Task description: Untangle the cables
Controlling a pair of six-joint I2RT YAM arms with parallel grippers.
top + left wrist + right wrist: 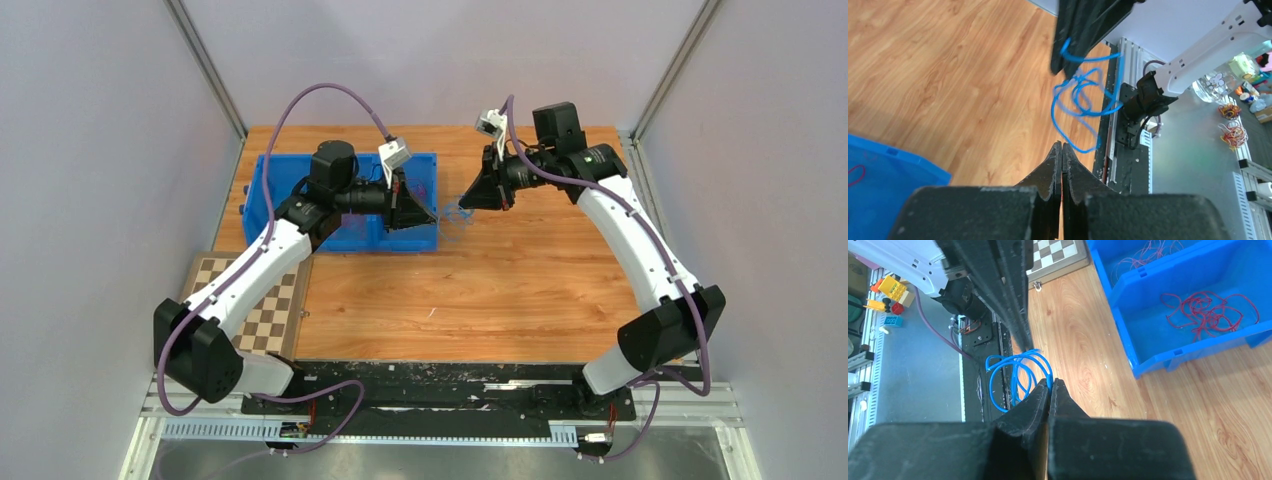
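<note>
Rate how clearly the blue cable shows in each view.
Top external: the blue cable is only a tiny, faint smudge. Left wrist: its loops are mostly sharp, with a few strands smeared and ghostly. Right wrist: it is crisp, bright and evenly lit.

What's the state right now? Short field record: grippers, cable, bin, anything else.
left gripper: shut; hold on the cable not clear
right gripper: shut on blue cable, tip facing the left gripper
blue cable: tangled loops hanging between the two tips
blue bin: far left of table, red cables inside
checkerboard: near-left corner of the table
</note>
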